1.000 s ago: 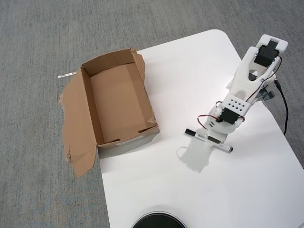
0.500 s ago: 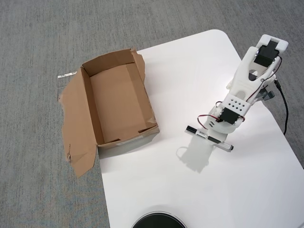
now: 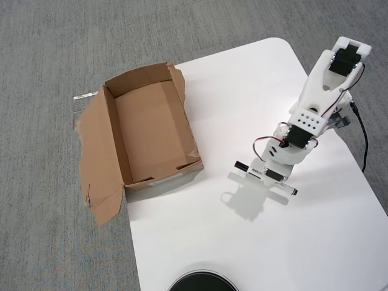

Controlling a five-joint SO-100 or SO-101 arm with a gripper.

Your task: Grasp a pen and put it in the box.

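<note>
**Lift step: gripper closed on the pen, box empty**

Reading the overhead view left to right.

Far left: the box (image 3: 151, 136) sits open, straddling the left edge of the table (image 3: 242, 242), partly over the grey carpet (image 3: 48, 36). Its big flap (image 3: 97, 163) is folded out to the left over the carpet. Nothing inside it that I can see, so the drop-off is not yet done.

Centre-right: the pen (image 3: 248, 170) is held just above the table, well apart from the box and running diagonally. One dark tip points toward the box, the other end pokes out lower right. Its middle is hidden under the arm.

Right: the gripper (image 3: 271, 172) sits directly over the pen's midsection, with the arm (image 3: 321, 91) stretching back to the upper right. The camera looks straight down on the wrist housing, but the fingers are clamped on the barrel and the pen is off the table; the shadow below it sits apart from it.

My read: I'm in the lift step, the gripper already closed on the pen.

Next move calls for finishing the lift, then a swing left high enough to clear the near box wall and its ragged edge before letting go over the open interior.

At the bottom edge, a dark round object (image 3: 203, 282) is out of the path.
</note>
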